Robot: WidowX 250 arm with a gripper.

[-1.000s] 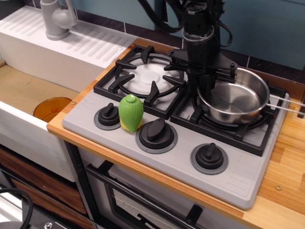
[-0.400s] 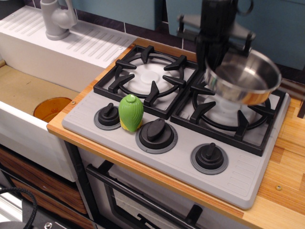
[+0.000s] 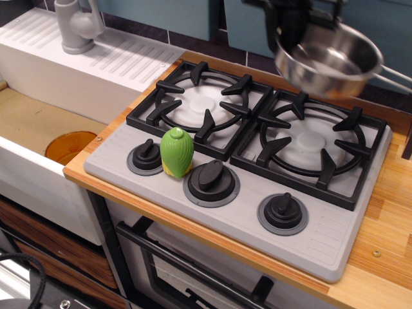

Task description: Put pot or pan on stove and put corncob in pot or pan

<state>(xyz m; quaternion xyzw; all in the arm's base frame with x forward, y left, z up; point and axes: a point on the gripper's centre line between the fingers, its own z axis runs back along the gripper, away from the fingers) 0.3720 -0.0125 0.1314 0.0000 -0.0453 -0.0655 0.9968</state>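
Hand (image 3: 291,29) gripped the saucepan (image 3: 329,59) by its left rim, now lifted clear above the right grate it sat on a second before, near the frame's top edge. Corncob (image 3: 176,152) stood unmoved between the two left knobs on the stove (image 3: 322,238). Both burners lay open; wooden bench (image 3: 386,193) bordered the right.
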